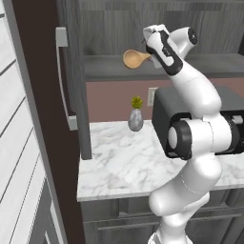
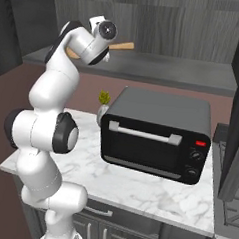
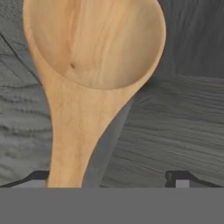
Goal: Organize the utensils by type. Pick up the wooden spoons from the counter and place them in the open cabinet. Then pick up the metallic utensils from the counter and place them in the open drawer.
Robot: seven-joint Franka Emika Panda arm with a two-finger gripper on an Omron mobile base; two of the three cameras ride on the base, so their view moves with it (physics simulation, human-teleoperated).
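One wooden spoon (image 3: 87, 65) lies lengthwise between the spread hand (image 3: 109, 177), bowl pointing away.

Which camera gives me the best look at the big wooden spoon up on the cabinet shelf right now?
The hand view: the wooden spoon is close up, its bowl and upper handle sharp against the shelf. The left base view shows its bowl small on the shelf beside the arm. The right base view shows little more than the handle end behind the wrist.

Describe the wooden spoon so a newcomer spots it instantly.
Find the open cabinet above the marble counter and toaster oven. On its grey shelf, by the open gripper, lies the wooden spoon: light tan, with a round bowl, the one pale wooden thing against dark grey.
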